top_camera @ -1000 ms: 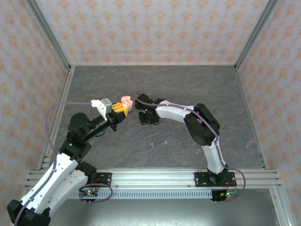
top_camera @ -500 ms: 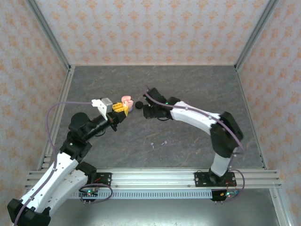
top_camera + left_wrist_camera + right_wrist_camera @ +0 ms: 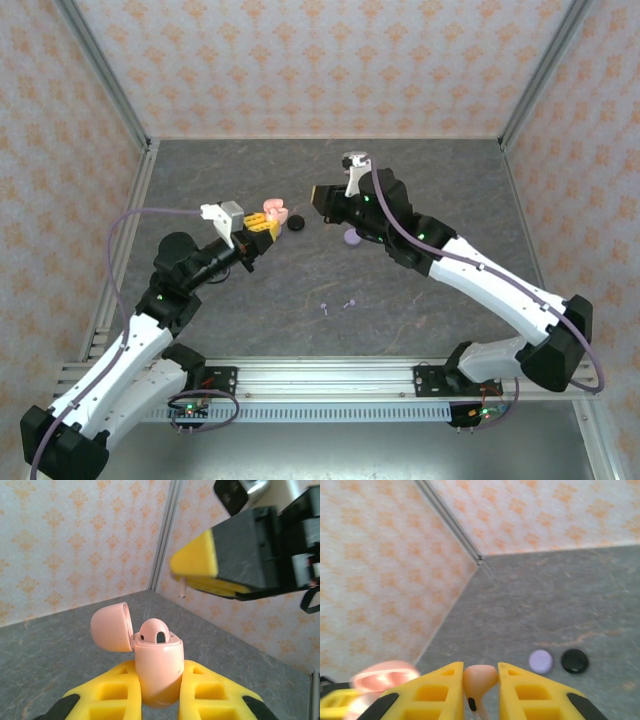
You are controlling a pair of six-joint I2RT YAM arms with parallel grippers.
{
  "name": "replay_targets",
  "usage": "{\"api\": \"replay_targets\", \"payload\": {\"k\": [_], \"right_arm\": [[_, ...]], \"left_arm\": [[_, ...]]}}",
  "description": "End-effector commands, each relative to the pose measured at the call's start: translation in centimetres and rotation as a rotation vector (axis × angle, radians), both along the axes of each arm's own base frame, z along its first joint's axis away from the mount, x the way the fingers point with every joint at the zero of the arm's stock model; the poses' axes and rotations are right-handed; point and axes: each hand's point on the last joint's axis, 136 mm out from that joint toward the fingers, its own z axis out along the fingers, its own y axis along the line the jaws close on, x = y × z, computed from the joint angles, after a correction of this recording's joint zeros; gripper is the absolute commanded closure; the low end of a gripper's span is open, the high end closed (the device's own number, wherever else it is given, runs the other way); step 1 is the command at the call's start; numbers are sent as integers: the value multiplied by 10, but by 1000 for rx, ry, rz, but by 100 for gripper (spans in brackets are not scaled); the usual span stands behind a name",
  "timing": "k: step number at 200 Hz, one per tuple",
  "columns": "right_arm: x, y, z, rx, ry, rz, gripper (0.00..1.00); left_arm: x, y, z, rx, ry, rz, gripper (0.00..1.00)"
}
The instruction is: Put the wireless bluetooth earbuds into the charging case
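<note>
Nearest the arm bases [image 3: 205, 380], two lavender earbuds [image 3: 325, 308] are seen loose on the table [image 3: 430, 180]. Farther in, an open pink charging case [image 3: 156, 655] — one bud [image 3: 154, 629] seated inside — is clamped by the left gripper [image 3: 157, 680], and a pink earbud [image 3: 480, 676] is pinched by the right gripper [image 3: 479, 672] nearby.

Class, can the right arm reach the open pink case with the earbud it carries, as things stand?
Probably yes. The left pincer holds the pink case up with its lid swung aside, and nothing but air lies between it and the right pincer gripping the pink earbud.
</note>
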Motion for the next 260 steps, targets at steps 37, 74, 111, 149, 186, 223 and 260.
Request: {"api": "replay_targets", "payload": {"k": [37,74,111,149,186,223,260], "right_arm": [[-11,32,31,133,-76,91,80],[-11,46,30,148,-63,130,81],[-16,55,31,160,-68,158,81],[-20,59,32,167,-74,174,81],[-23,60,32,172,-64,184,81],[-24,62,26,172,-40,194,81],[-24,64,17,154,-12,196,81]], "left_arm": [[-3,-6,21,-42,-65,-36,86],[-3,-7,20,-39,-63,-40,86],[-3,-7,19,-38,-60,-42,86],[-3,-7,18,-36,-56,-42,86],[-3,-7,18,-37,-57,-41,86],[-4,-7,18,-38,-58,-41,86],[-4,-7,18,-38,-60,-40,86]]}}
